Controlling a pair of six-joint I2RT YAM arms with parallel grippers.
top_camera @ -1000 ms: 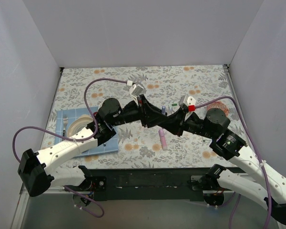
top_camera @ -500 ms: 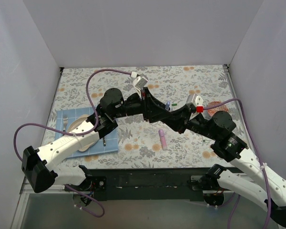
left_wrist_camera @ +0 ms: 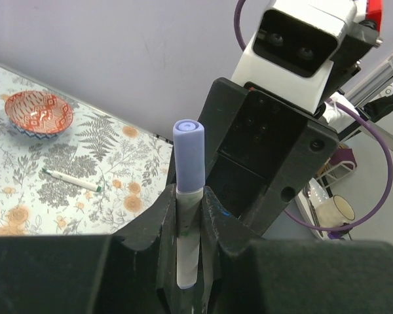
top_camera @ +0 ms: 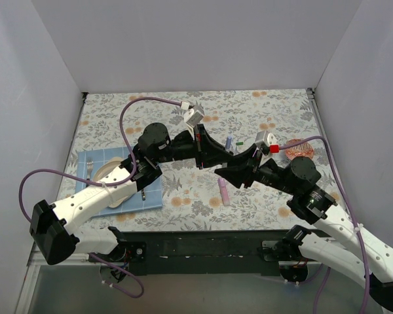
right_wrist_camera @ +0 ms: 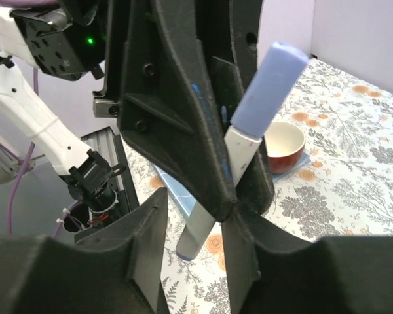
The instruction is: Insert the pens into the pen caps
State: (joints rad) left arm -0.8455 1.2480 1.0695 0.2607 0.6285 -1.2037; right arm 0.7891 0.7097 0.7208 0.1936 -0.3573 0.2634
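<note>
The left jaws are clenched on a white pen. Its barrel stands upright btw. the two black fingers and sticks out above and below them. On the upper end of the barrel sits a lilac-blue cap, in line w/ the pen. How deep it is pushed on, I cannot tell.

The right jaws are released, w/ nothing in them. Their fingers stand wide apart, very close under the left jaws. In the right wrist view the lower end of the held pen shows in the gap btw. them. If it touches them, I cannot tell. The two jaws meet nose to nose, lifted above the desk, approx. over its middle.

On the flowered desk, a bit nearer to the arm bases than the jaws, lies a pink pen, apart from other things. On the far side of the jaws lies a green-tipped pen, flat on the cloth. Further out on the same side, next to the right arm, stands a red patterned bowl. Well to the left of the jaws, partly under the left arm, is a blue mat. It carries a small cup and a fork.
</note>
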